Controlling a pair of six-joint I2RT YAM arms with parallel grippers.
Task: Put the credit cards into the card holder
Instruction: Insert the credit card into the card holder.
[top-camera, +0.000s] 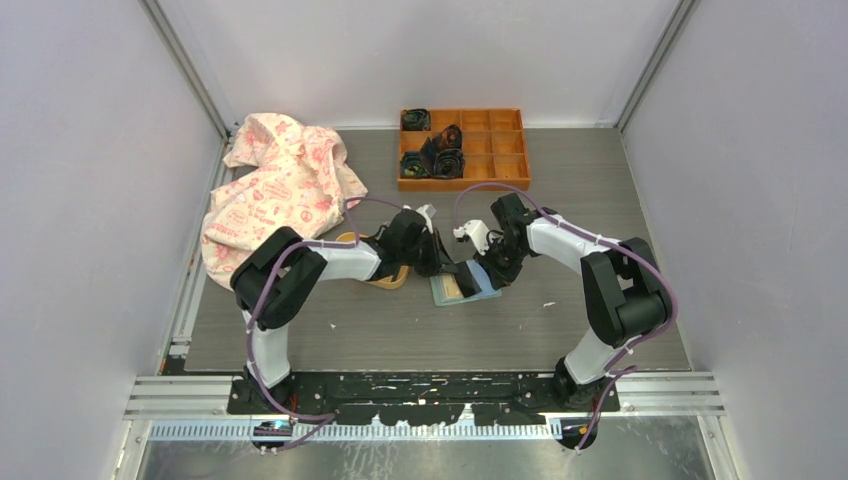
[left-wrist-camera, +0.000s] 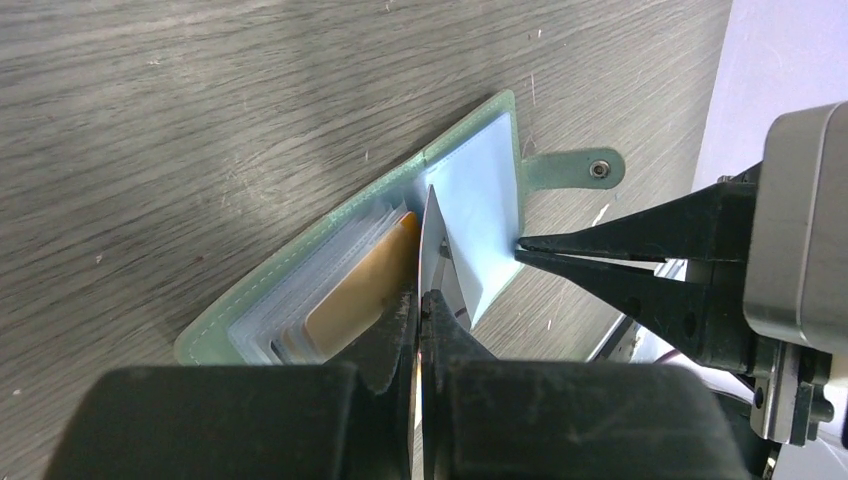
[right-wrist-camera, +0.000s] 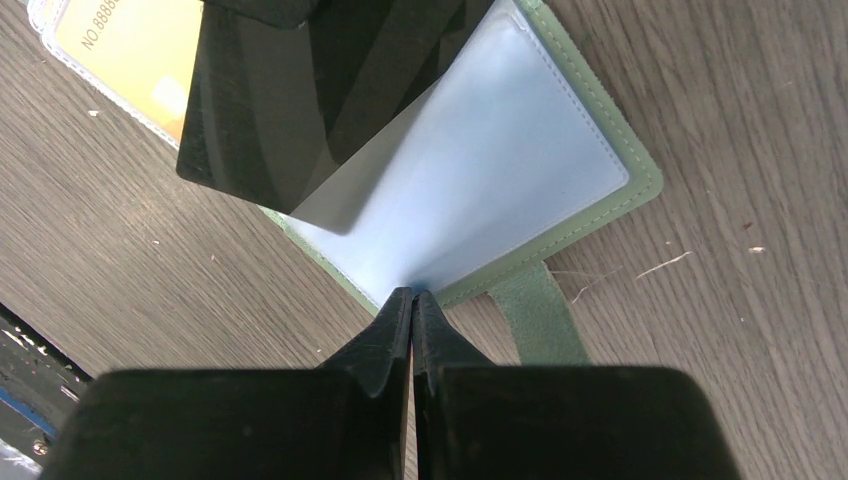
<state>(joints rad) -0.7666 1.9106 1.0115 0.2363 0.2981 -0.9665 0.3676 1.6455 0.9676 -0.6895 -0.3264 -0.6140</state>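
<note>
Card holder is lying open on the table, front middle, between the two arms. We are noting the left gripper clenched on a thin card, which it is holding on edge, the card's far end reaching toward the holder's fold. The right gripper is pinching the free edge of one pale clear sleeve, which is lying flat on the cover with the snap tab. We are seeing an orange card sitting in a sleeve on the other half. An orange tray and a pink patterned cloth are lying side by side, farther back.
</note>
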